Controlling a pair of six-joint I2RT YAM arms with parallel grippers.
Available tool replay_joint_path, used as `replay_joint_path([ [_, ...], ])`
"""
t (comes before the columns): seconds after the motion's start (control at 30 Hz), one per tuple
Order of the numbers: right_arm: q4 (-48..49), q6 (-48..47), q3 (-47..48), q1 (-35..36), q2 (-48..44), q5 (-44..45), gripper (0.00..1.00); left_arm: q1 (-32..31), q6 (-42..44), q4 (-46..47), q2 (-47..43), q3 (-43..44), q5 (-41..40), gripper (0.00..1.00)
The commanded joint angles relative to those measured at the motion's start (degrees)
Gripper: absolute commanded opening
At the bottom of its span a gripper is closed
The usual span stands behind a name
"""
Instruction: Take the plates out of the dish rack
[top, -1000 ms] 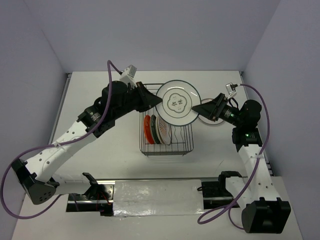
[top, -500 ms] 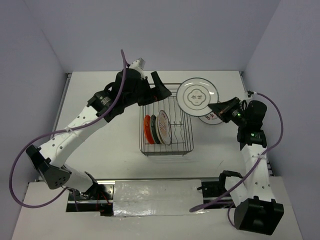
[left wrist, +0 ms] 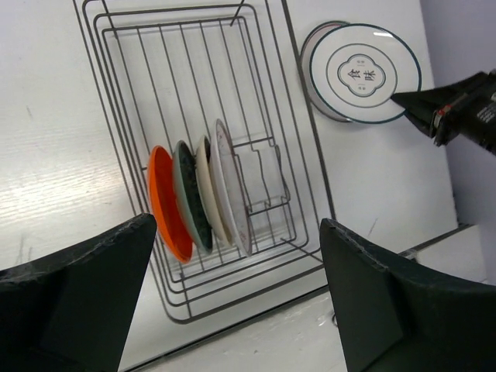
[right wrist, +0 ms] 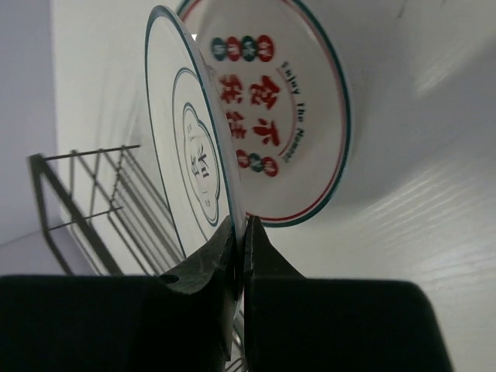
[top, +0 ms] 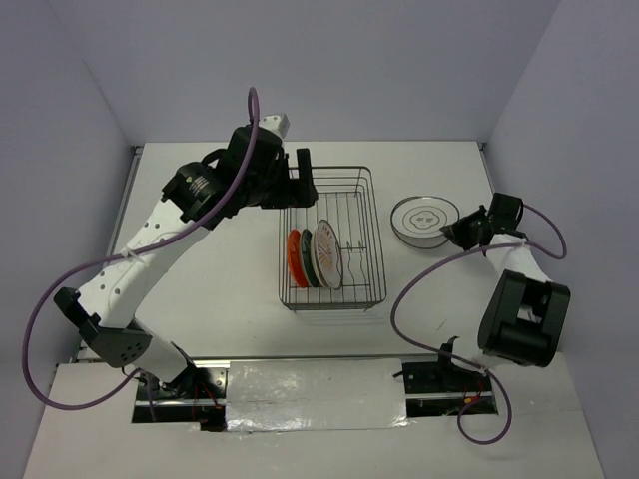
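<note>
So, the right gripper (right wrist: 240,232) is pinched tight on the rim of the grey-ringed plate (top: 424,219), holding it tilted over a red-lettered plate (right wrist: 302,116) just right of the dish rack (top: 344,195). The left gripper (top: 308,180) hangs wide open above the rack, where four plates (top: 315,257) stand upright.

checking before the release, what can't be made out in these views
- Whether the ringed plate touches the red-lettered plate: right wrist, its tilted face hides the far edge; top external, too small.
- Faces of the racked plates other than the rightmost: mostly hidden in left wrist and top external.
- The left pincer: finger bases cut off by the bottom edge, left wrist.
</note>
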Motion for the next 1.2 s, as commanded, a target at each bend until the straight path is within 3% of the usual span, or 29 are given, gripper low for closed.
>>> replay_joint_path([
  [0.0,5.5,-5.5,4.5,-0.4,3.7,-1.4,0.06,-0.3,4.9,-3.3,1.1,2.2,-0.4,1.0],
  [0.2,5.6,-8.7,6.2,-0.5,10.8,-3.8,0.15,-0.3,7.1,-3.7,2.1,3.2,1.9,0.99],
  [0.27,5.0,-8.4,5.9,-0.4,11.6,-3.3,0.33,-0.3,7.4,-4.5,2.6,3.6,2.0,1.0],
  [0.3,3.2,-8.2,6.2,-0.4,12.6,-2.6,0.5,-0.3,7.4,-5.2,3.2,3.8,1.9,0.99],
  [0.4,-2.5,-9.2,8.7,0.9,15.5,1.6,0.64,-0.3,7.5,-6.4,4.7,4.8,1.7,1.0],
  [0.63,-24.3,-15.9,26.3,9.2,24.3,18.8,0.72,-2.4,8.1,-12.2,9.8,11.0,-2.3,1.0],
  [0.77,-30.7,-17.0,32.8,12.4,27.9,22.4,0.73,-4.1,8.0,-13.8,13.5,13.8,-3.0,0.99],
  [0.8,-32.9,-16.8,33.7,12.6,27.8,24.0,0.79,-4.3,7.8,-13.8,13.9,13.7,-3.3,0.99],
  [0.83,-33.6,-15.7,33.6,13.0,27.3,25.7,0.8,-4.3,7.6,-13.8,14.2,13.5,-3.3,0.99],
  [0.87,-34.2,-15.3,32.4,13.0,25.2,28.4,0.8,-4.3,7.4,-13.8,14.7,13.3,-3.3,1.0],
  [0.93,-35.2,-13.5,31.7,13.0,22.7,31.4,0.91,-4.3,7.2,-13.8,15.3,12.8,-3.4,1.0],
  [1.17,-36.3,-13.4,28.0,14.7,3.2,30.7,0.91,-5.3,4.6,-14.5,20.2,14.4,-6.3,0.94],
])
